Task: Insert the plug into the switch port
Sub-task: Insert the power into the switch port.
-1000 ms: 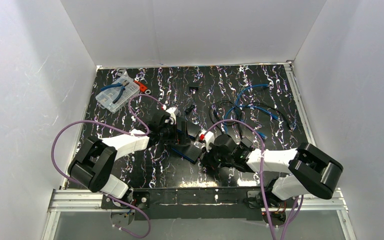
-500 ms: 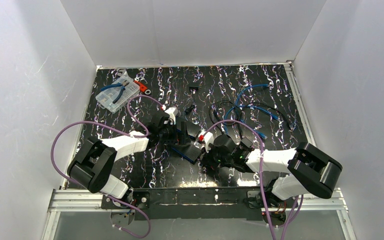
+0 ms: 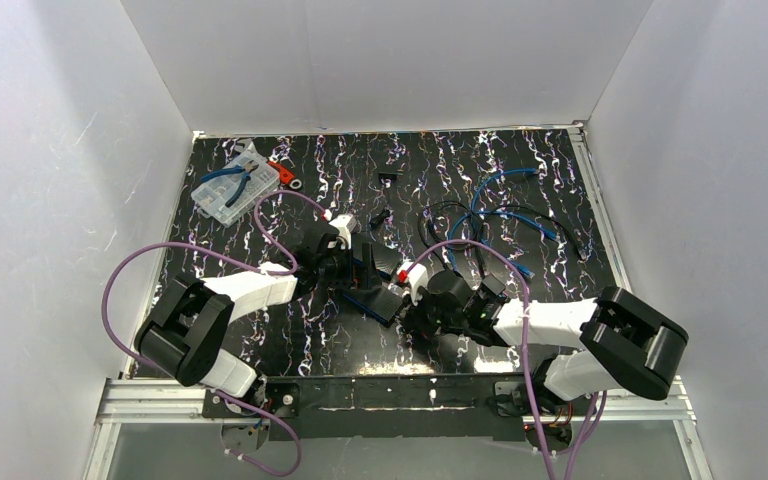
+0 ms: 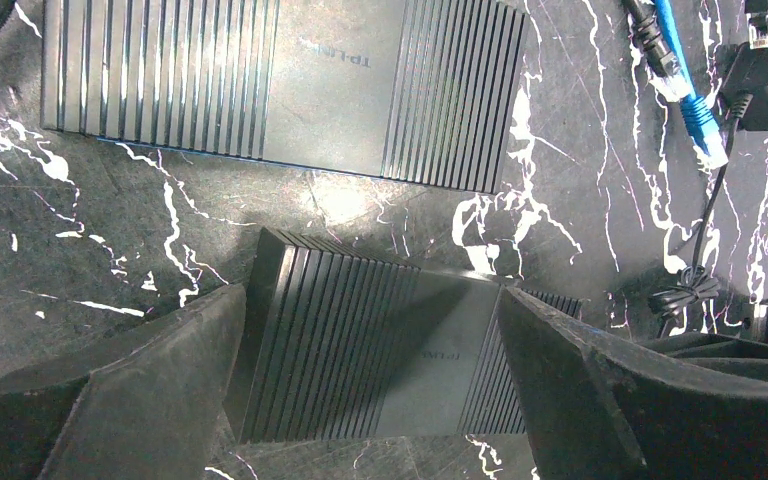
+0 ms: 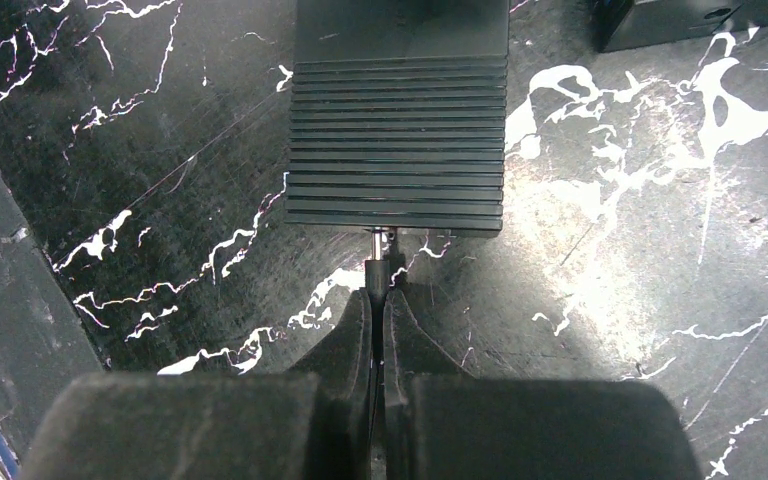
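Upper left, a clear box (image 3: 218, 203) carries blue-handled pliers (image 3: 239, 182); at centre my right claw (image 5: 381, 300) pinches the thin plug (image 5: 380, 262), tip touching the switch (image 5: 397, 130), while my left claw (image 4: 370, 305) gapes wide astride a ribbed black box (image 4: 360, 370).

**Tally: two switches, one plug**

Two black ribbed boxes: one switch (image 4: 380, 360) between the fingers of the left gripper (image 4: 370, 330), a second switch (image 4: 280, 80) just beyond them. One plug (image 5: 380, 262) at the tips of the right gripper (image 5: 380, 300). One clear box (image 3: 218, 203) and one pair of pliers (image 3: 237, 183), well beyond the left gripper. Blue cables (image 3: 508, 215) beyond the right gripper are too tangled to count.
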Robot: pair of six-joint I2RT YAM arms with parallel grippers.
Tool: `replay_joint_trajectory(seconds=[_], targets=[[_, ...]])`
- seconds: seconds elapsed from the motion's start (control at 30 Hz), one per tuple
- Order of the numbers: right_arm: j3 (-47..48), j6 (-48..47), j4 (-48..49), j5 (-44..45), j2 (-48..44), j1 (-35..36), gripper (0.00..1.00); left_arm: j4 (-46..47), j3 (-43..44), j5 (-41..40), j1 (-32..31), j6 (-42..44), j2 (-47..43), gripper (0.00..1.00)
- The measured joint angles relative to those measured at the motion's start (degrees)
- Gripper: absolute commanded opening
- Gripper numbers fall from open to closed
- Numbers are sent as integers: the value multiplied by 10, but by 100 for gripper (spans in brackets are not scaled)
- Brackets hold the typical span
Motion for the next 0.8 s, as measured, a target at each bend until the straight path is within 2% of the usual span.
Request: replay_joint_trajectory(seconds=[0.8], targets=[[0,-11,-7,43,-8,5,1,1,-1,0,0,4,0,98]])
